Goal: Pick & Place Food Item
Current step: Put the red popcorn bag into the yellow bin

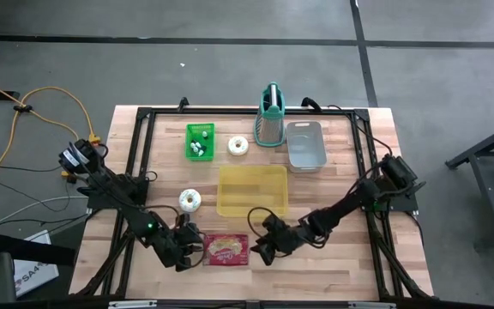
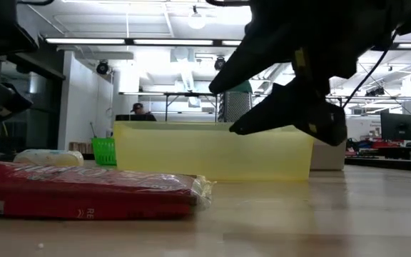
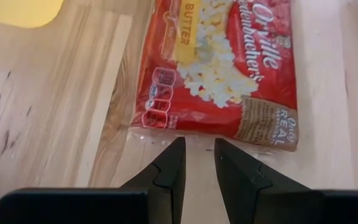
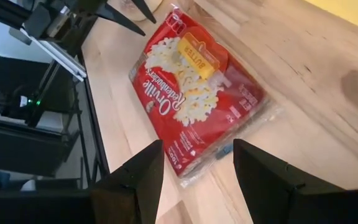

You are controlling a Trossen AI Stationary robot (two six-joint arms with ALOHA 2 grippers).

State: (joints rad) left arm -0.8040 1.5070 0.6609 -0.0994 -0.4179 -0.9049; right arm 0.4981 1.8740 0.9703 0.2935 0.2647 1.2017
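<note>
The red popcorn bag (image 1: 226, 250) lies flat on the wooden surface (image 1: 333, 184), between my two grippers. My left gripper (image 1: 192, 241) sits low just beside one short end of the bag, its fingers (image 3: 169, 168) drawn nearly together with only a narrow gap, grasping nothing. My right gripper (image 1: 258, 246) hovers near the opposite end, fingers (image 4: 263, 168) partly open and empty, the bag just ahead of them. Beyond the bag, farther from both grippers, stands the yellow bin (image 1: 252, 190).
</note>
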